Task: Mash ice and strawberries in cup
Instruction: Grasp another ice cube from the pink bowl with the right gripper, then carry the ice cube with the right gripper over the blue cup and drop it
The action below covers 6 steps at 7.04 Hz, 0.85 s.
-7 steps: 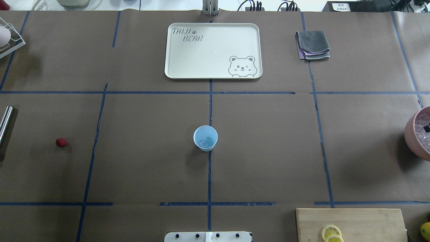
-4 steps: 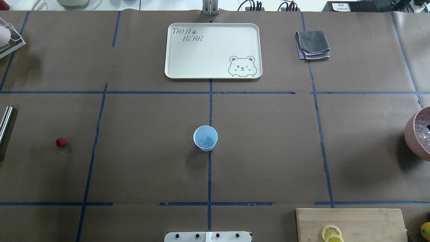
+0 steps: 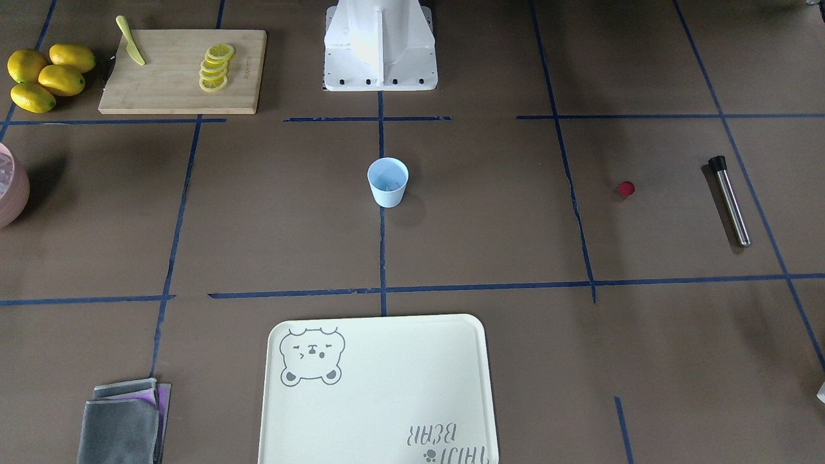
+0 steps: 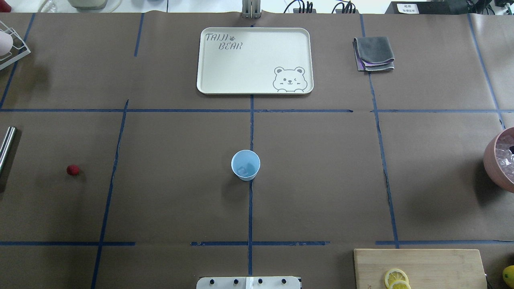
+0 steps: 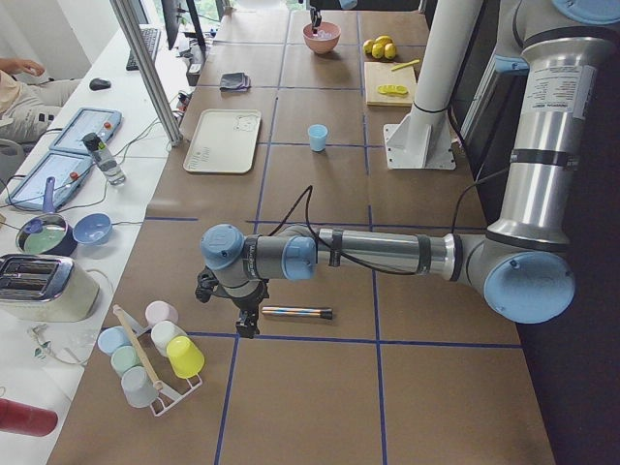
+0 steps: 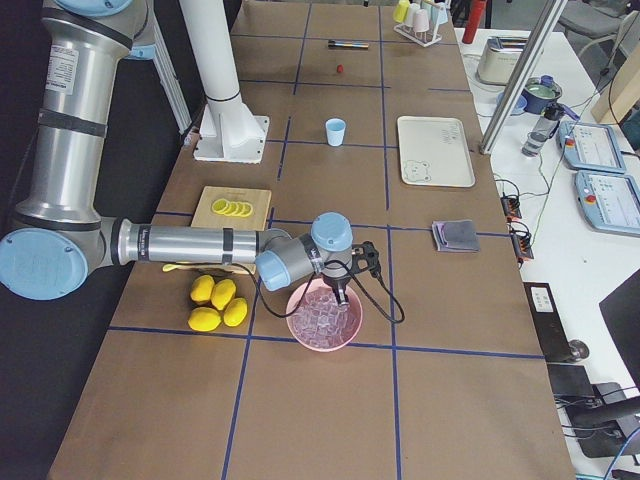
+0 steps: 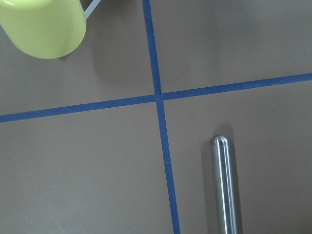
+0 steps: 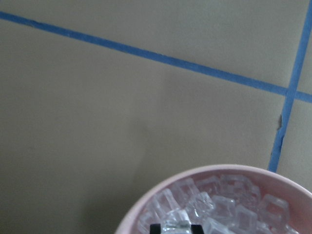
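Observation:
The pale-blue cup (image 4: 245, 165) stands upright at the table's middle, with a clear lump of ice (image 4: 242, 171) on its bottom. The strawberry (image 4: 72, 169) lies alone far to the left. My right gripper (image 8: 175, 228) is down in the pink bowl (image 6: 322, 340) of ice (image 8: 214, 207). Its dark fingertips sit close together on one ice lump. My left gripper (image 5: 244, 325) hangs low beside a steel muddler (image 5: 297, 313), far from the cup. I cannot tell whether it is open or shut.
A cream bear tray (image 4: 254, 60) lies behind the cup and a folded grey cloth (image 4: 374, 53) to its right. A cutting board with lemon slices (image 3: 216, 66), a knife and whole lemons (image 3: 45, 76) sit near the robot's base. A cup rack (image 5: 150, 354) stands by the left gripper.
The dark tip of my right gripper over the pink bowl has slipped slightly toward the overhead view's right edge. The cup, strawberry and muddler have not moved.

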Each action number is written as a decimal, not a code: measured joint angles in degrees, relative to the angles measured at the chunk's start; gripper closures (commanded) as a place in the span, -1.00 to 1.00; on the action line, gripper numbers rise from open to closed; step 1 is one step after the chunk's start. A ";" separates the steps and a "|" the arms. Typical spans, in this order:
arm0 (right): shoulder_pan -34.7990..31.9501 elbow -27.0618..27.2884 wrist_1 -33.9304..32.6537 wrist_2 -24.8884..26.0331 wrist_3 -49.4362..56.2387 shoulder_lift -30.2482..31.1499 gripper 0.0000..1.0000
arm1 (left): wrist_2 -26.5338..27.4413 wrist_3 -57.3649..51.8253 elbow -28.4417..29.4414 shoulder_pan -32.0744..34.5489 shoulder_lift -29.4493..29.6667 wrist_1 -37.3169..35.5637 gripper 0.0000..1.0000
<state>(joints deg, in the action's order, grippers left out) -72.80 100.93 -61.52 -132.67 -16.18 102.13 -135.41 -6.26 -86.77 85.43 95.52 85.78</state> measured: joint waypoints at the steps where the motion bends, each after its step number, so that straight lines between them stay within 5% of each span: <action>1: 0.29 3.13 0.25 0.09 -7.51 -0.52 1.00 | -0.02 -0.04 -0.07 0.00 -0.04 0.00 -1.00; 6: 14.45 8.62 6.91 1.85 -65.69 -15.22 1.00 | -0.03 -0.09 -0.24 0.00 -0.03 0.00 -1.00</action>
<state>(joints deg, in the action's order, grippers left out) -58.35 109.55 -54.61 -130.82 -81.88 86.91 -135.44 -6.35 -87.01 85.43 95.49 85.78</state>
